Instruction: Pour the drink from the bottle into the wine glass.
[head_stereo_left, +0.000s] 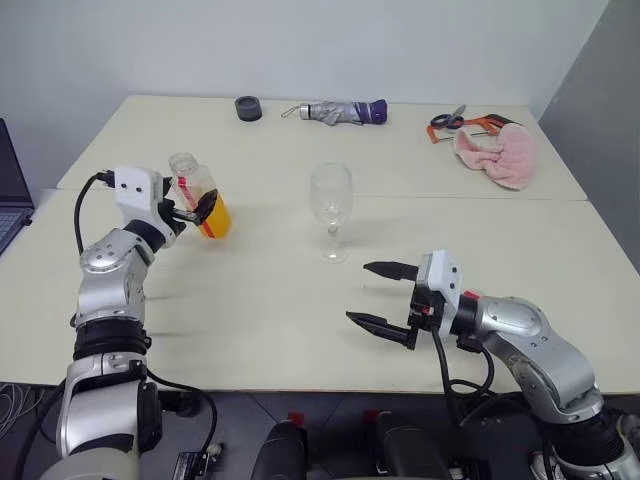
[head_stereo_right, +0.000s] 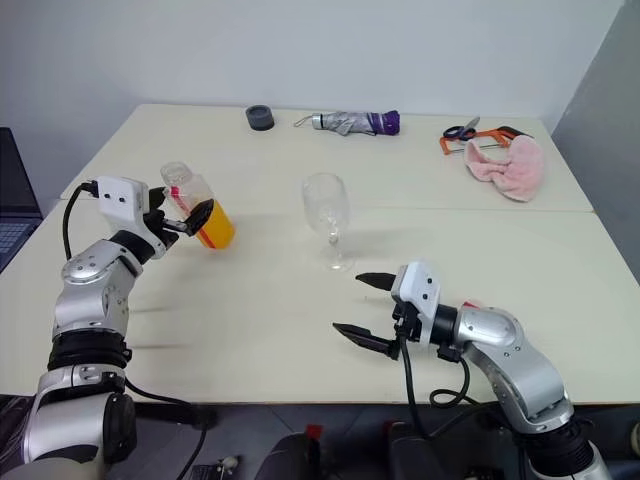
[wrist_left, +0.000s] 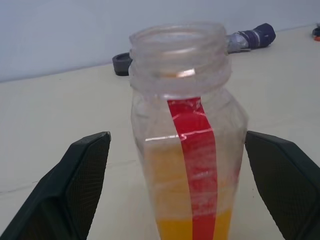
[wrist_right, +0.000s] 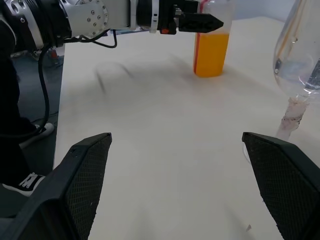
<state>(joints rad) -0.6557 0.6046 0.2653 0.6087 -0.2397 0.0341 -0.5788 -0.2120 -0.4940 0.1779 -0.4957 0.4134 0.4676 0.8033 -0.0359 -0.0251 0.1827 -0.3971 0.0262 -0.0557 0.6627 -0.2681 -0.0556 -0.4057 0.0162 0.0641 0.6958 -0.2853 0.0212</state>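
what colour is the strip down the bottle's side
Red, clearest in the left wrist view on the bottle.

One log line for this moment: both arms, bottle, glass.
left gripper: open, jaws flank bottle | right gripper: open, empty | bottle: uncapped, upright on table | wine glass: empty

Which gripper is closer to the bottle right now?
Left. The left gripper has its open fingers on either side of the bottle, not clamped. The right gripper hangs open over the table, on the near side of the wine glass.
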